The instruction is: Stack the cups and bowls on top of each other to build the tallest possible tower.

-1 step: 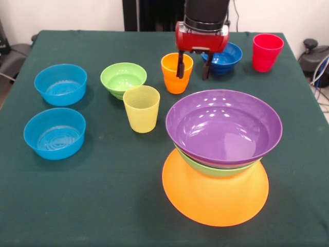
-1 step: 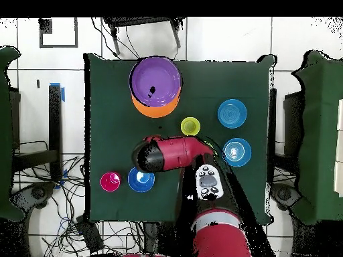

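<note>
1. The tabletop (image 1: 103,206) was covered in plain dark green cloth.
2. The tower (image 1: 218,170) showed a purple bowl (image 1: 223,126) on top, a green bowl (image 1: 216,169) under it, and an orange plate (image 1: 216,198) as the base.
3. Two light blue bowls (image 1: 60,84) (image 1: 54,133) carried faint ring patterns inside.
4. The small green bowl (image 1: 123,78) was lime.
5. The yellow cup (image 1: 141,108) was pale and translucent; the orange cup (image 1: 175,77) was bright; the red cup (image 1: 267,51) stood near a tabletop corner.
6. The dark blue bowl (image 1: 226,57) was deep blue.
7. The tool (image 1: 193,67) had black fingers under a red housing.
</note>
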Robot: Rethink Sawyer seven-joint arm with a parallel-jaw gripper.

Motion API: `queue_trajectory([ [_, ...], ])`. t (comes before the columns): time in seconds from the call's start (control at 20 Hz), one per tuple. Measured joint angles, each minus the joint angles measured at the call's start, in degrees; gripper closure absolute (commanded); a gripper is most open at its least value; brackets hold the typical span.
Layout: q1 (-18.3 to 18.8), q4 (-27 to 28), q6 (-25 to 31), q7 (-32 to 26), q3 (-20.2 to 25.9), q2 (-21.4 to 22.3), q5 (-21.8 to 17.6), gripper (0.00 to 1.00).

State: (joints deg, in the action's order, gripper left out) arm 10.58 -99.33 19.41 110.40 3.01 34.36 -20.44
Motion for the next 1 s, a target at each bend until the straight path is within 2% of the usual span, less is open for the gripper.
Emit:
queue_trajectory([
  [0.45,-7.11,0.00,-0.02,0.19,-7.96,-2.15,0.04,0.00],
  [1.0,-8.09,-0.09,-0.02,0.21,-10.39,-2.20,2.27,0.00],
])
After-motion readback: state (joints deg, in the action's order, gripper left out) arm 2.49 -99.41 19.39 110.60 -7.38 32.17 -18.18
